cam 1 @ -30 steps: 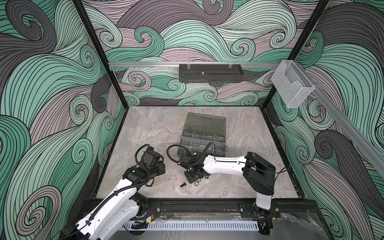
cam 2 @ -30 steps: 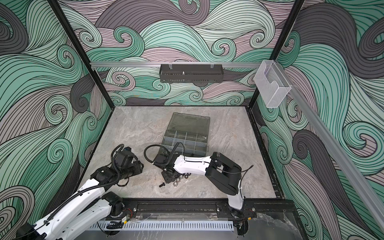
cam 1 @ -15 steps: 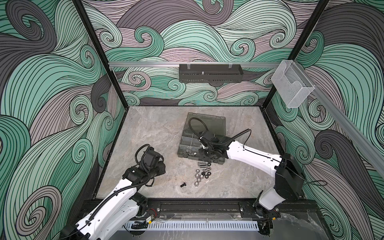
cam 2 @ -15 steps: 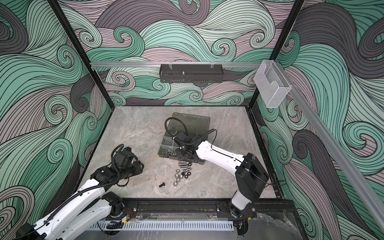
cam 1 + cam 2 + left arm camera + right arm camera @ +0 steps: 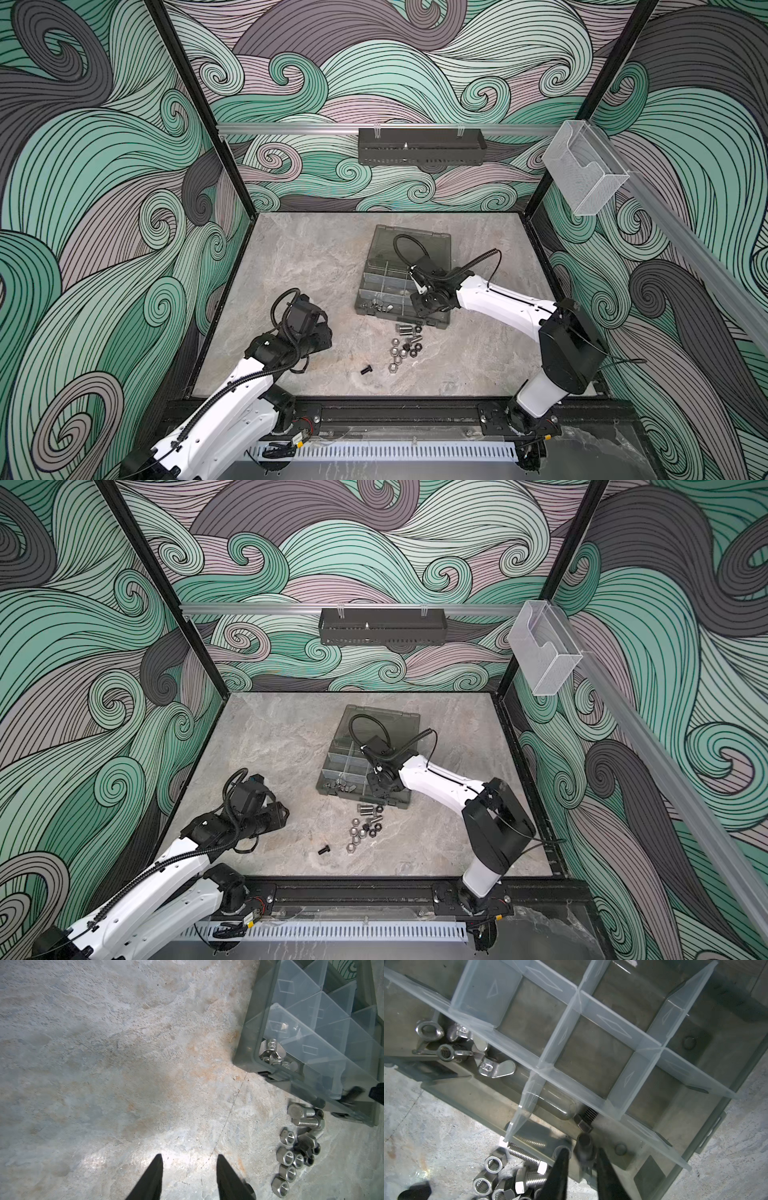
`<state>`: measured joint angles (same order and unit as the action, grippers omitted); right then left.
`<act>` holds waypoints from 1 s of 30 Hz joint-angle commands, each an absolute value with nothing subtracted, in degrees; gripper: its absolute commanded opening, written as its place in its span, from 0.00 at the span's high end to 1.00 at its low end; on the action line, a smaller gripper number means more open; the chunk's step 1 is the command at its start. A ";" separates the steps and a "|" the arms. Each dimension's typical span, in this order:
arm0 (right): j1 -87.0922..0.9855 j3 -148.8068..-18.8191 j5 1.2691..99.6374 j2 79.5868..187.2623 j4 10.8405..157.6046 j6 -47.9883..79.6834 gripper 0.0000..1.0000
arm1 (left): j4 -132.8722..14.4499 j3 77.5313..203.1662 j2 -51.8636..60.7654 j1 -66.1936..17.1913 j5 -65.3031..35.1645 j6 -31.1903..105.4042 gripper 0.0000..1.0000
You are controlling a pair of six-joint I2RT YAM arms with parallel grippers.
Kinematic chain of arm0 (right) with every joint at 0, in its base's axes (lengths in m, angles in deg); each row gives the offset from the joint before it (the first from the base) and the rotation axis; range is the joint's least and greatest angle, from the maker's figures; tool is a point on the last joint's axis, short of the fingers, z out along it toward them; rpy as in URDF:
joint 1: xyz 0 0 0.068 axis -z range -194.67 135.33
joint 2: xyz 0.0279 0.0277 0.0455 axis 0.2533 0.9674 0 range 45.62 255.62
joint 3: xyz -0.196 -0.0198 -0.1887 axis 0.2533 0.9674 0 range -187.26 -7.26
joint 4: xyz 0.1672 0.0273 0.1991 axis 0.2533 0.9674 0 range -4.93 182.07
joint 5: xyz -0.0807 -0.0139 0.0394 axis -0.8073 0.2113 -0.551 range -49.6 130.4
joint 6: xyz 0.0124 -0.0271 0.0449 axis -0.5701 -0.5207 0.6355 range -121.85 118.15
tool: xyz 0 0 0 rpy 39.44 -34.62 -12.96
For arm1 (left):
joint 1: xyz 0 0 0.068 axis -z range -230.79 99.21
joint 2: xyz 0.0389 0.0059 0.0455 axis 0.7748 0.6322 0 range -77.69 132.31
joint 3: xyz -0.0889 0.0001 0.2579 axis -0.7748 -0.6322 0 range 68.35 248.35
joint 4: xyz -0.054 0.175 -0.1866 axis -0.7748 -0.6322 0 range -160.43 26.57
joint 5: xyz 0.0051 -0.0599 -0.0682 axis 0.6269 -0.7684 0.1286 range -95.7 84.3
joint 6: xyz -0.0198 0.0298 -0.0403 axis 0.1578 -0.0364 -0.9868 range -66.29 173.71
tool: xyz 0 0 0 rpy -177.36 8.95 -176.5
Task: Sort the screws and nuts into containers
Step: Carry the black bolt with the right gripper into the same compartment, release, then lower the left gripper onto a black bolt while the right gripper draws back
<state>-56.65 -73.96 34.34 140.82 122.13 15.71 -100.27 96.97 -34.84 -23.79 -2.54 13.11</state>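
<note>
Smoky grey organizer case (image 5: 432,245), lid open, mid-desk (image 5: 311,257). Right claw (image 5: 581,1151) narrowly parted over its front-right compartment (image 5: 610,1136). Blurred black screw (image 5: 584,1147) loose between the tips; second black screw (image 5: 584,1121) lying inside. Silver nuts (image 5: 397,353) and silver screws (image 5: 407,330) heaped between case and the desk's front edge. Left claw (image 5: 189,1157) parted, empty, over bare desk.

The stone-look tabletop (image 5: 316,266) bears the organizer case (image 5: 438,243), loose nuts (image 5: 399,352) and screws (image 5: 406,331), one black screw (image 5: 365,369) apart.

— Any writing you can read here?
— Only "04", stamped on a silver wing nut (image 5: 496,1068) lying in a compartment (image 5: 402,1005); nothing else is legible
</note>
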 commanded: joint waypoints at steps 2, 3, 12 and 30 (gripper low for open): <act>-56.33 -73.55 33.79 140.74 121.89 15.46 0.66 | -101.39 96.43 -35.60 -24.34 -3.11 12.41 0.55; -56.31 -73.51 33.89 140.41 121.84 15.54 0.65 | -101.29 96.44 -35.52 -24.34 -3.15 12.47 0.55; -56.33 -70.75 36.48 136.54 121.13 17.63 0.64 | -99.57 95.99 -35.25 -24.34 -4.79 12.58 0.55; -56.26 -61.20 35.31 121.75 120.43 21.08 0.62 | -100.75 97.80 -29.56 -24.00 -11.53 14.49 0.56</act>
